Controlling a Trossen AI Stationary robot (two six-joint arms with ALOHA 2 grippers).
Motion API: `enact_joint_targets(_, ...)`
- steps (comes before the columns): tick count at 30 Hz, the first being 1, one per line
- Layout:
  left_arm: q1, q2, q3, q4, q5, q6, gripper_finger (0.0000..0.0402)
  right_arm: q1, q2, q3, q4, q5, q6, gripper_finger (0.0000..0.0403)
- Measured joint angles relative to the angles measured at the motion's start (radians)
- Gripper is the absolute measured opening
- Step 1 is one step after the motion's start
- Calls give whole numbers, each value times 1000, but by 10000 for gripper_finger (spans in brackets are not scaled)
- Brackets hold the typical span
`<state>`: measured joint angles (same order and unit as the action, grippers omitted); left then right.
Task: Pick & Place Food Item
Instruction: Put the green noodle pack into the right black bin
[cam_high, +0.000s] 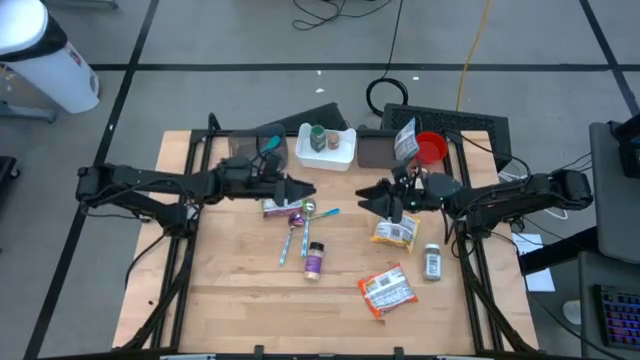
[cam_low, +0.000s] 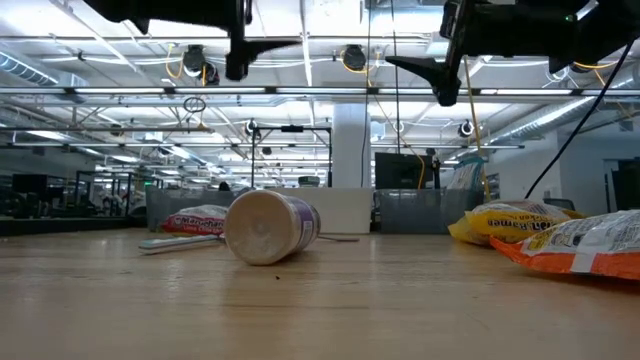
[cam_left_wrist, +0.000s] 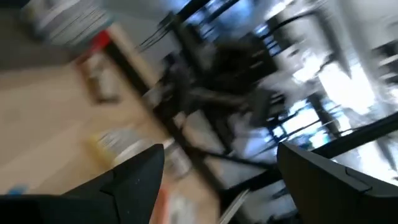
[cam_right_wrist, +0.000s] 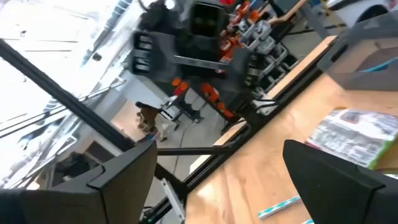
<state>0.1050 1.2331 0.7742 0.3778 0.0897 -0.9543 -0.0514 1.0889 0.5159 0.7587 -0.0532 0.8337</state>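
Note:
Several food items lie on the wooden table (cam_high: 230, 300). A yellow bag (cam_high: 393, 232) and an orange bag (cam_high: 386, 291) lie at the right. A purple-labelled jar (cam_high: 313, 260) lies on its side in the middle, and a red packet (cam_high: 280, 207) lies just below my left gripper. My left gripper (cam_high: 306, 190) hovers open above the table's middle, pointing right. My right gripper (cam_high: 366, 198) faces it, open, above and left of the yellow bag. Both stand high over the table in the low view, the left gripper (cam_low: 240, 50) and the right gripper (cam_low: 440, 75). Nothing is between either pair of fingers.
A white bin (cam_high: 327, 147) holding a green-lidded jar stands at the far edge, a red cup (cam_high: 430, 150) and an upright bag (cam_high: 405, 140) to its right. A spice jar (cam_high: 432, 262) lies near the orange bag. Spoons and a blue utensil (cam_high: 290, 240) lie mid-table.

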Motion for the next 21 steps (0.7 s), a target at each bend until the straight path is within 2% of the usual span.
enact_joint_targets(4,38,-27,0,-221,64,3,321,11,0,0,0,24,-5,341)
enact_joint_targets(8,81,-78,0,-496,73,36,321,9,0,0,12,33,-7,341)
enact_joint_targets(13,140,-183,-6,-787,-49,79,321,10,0,0,13,78,7,341)
enact_joint_targets(17,213,-317,-110,-805,-80,51,321,9,0,0,15,115,14,341)
enact_joint_targets(21,271,-444,-299,-710,-12,-68,321,7,0,0,19,159,15,341)
